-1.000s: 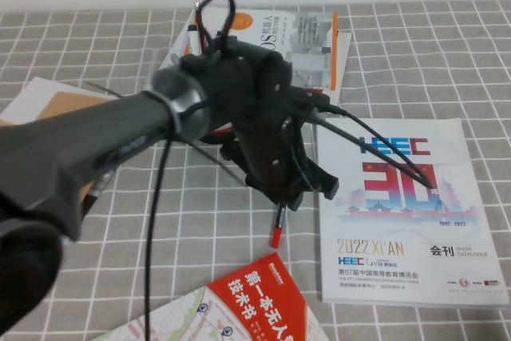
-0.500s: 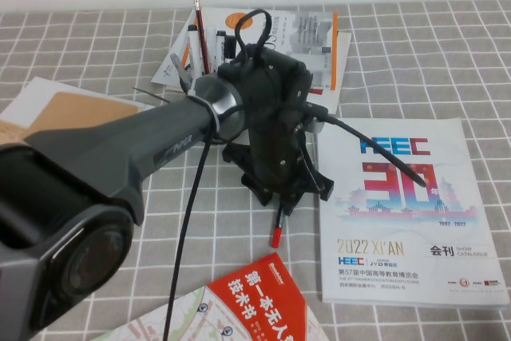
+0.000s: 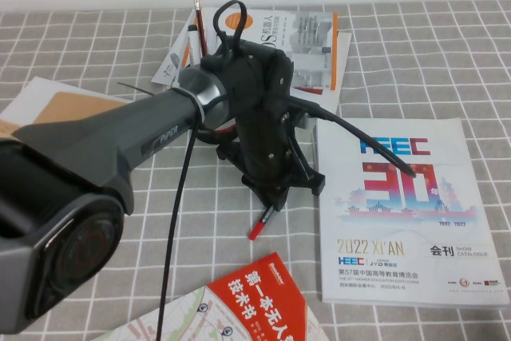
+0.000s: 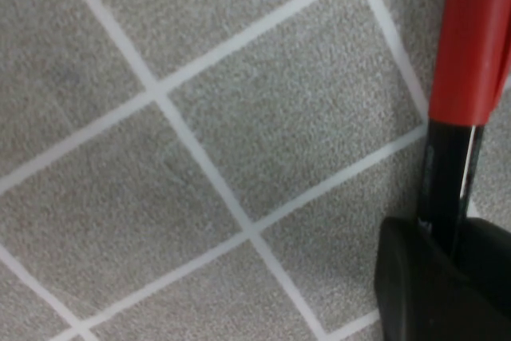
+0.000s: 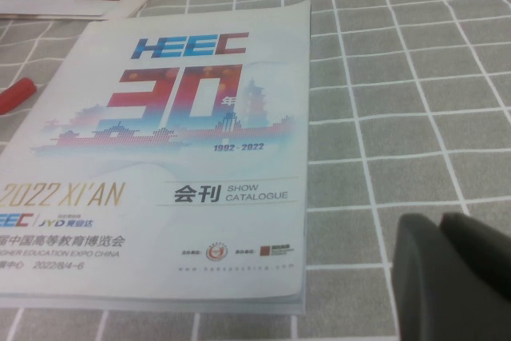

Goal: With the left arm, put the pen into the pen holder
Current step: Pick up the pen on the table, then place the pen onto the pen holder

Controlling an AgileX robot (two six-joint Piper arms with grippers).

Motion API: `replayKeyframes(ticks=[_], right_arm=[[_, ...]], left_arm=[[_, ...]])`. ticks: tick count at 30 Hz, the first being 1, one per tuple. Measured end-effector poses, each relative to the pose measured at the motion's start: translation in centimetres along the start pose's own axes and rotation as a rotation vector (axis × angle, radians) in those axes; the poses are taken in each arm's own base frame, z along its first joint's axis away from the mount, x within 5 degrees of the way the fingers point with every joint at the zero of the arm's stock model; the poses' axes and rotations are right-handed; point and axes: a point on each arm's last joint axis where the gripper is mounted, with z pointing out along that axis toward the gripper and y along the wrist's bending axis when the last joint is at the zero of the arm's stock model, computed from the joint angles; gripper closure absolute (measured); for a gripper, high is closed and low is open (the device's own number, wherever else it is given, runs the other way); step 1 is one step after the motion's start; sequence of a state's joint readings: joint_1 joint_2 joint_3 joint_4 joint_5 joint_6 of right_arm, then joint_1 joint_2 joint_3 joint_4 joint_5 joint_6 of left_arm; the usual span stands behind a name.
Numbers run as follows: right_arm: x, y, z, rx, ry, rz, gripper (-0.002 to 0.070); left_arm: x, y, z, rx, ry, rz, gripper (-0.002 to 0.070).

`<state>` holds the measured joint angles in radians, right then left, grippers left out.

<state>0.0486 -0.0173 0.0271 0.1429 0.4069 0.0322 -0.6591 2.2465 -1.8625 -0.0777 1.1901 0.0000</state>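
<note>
Holding the pen point(image 3: 260, 224) by its black barrel, your left gripper point(image 3: 270, 197) sits mid-frame, pen slanting lower left; the holder point(image 3: 209, 60) hides behind the arm, upper centre. The right gripper point(image 5: 455, 277) idles, unreadable.

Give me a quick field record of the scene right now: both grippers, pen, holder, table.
left gripper: shut on the pen, above the checked cloth
pen: held tilted, red end sticking out below the gripper
pen holder: mostly hidden behind the left arm, pencil standing in it
right gripper: low over the cloth beside the HEEC catalogue
task state: pen not yet in holder
</note>
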Motion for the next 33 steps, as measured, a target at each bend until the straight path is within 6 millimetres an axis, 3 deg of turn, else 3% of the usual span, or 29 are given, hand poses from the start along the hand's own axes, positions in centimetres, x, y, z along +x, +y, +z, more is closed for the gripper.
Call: replayKeyframes(ticks=[6,8,13,17,21,26,33], right_arm=[[0.0,0.0,0.0,0.0,0.0,0.0,0.0689],[0.0,0.0,0.0,0.0,0.0,0.0,0.0689],[0.0,0.0,0.0,0.0,0.0,0.0,0.0689],[0.0,0.0,0.0,0.0,0.0,0.0,0.0689],[0.0,0.0,0.0,0.0,0.0,0.0,0.0689],[0.0,0.0,0.0,0.0,0.0,0.0,0.0689],[0.0,0.0,0.0,0.0,0.0,0.0,0.0689]], left_arm=[[0.1,0.1,-1.4,-0.03,-0.032,0.016,0.0617],[0.1,0.0,-3.4,-0.034,-0.088,0.034,0.0616],[1.5,-0.4,-10.6,-0.04,-0.293,0.056,0.0616],[3.9,-0.4,-13.8,-0.06,-0.413,0.067,0.0616],[6.1,0.0,-14.8,-0.101,-0.529,0.068,0.0617],[8.8,0.5,-14.4,-0.141,-0.739,0.066,0.0617],[10.2,3.3,-13.6,-0.137,-1.034,0.005,0.0617]])
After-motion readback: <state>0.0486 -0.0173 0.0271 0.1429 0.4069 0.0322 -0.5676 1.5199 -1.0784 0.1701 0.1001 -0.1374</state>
